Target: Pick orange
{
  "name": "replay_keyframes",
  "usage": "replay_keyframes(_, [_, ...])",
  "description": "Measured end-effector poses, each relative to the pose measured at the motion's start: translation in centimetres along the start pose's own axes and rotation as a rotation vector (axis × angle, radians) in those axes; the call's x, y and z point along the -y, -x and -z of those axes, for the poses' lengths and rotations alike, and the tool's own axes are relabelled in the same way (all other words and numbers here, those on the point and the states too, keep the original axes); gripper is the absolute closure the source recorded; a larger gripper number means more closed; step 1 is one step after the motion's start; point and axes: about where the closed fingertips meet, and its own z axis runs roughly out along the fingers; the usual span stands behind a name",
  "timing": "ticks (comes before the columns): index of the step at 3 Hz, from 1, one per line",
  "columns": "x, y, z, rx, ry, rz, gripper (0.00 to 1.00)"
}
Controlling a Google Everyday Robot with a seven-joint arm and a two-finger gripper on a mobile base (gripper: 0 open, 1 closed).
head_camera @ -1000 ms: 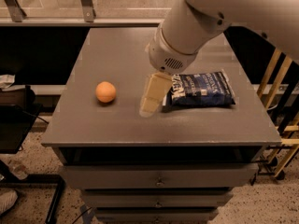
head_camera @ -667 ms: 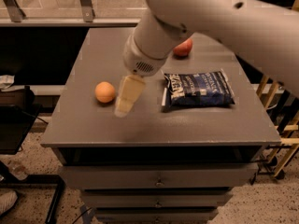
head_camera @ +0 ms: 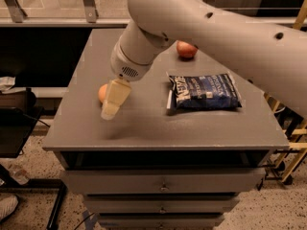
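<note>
Only one view is given. The counter (head_camera: 158, 128) is seen from its front and from above, the lens tilted down at a slant, so that the whole grey top and the drawer fronts (head_camera: 163, 182) below are taken in together. The arm (head_camera: 225, 28) is seen entering from the upper right, close to the lens and large. The tool (head_camera: 114, 99) is found left of centre, over the counter's left part, partly covering the orange (head_camera: 102, 93).
</note>
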Motion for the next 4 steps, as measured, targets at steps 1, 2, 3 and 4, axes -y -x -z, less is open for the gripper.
replay_keyframes(1, [0.3,0.3,-1.7,-0.004,0.023,-0.002,0.00])
replay_keyframes(2, [0.6,-0.2,-3.1,-0.027,0.041,-0.010,0.00])
replay_keyframes(3, [0.9,-0.5,-3.7,-0.039,0.050,-0.015,0.00])
replay_keyframes(4, [1.1,-0.7,-3.9,-0.044,0.052,-0.016,0.19])
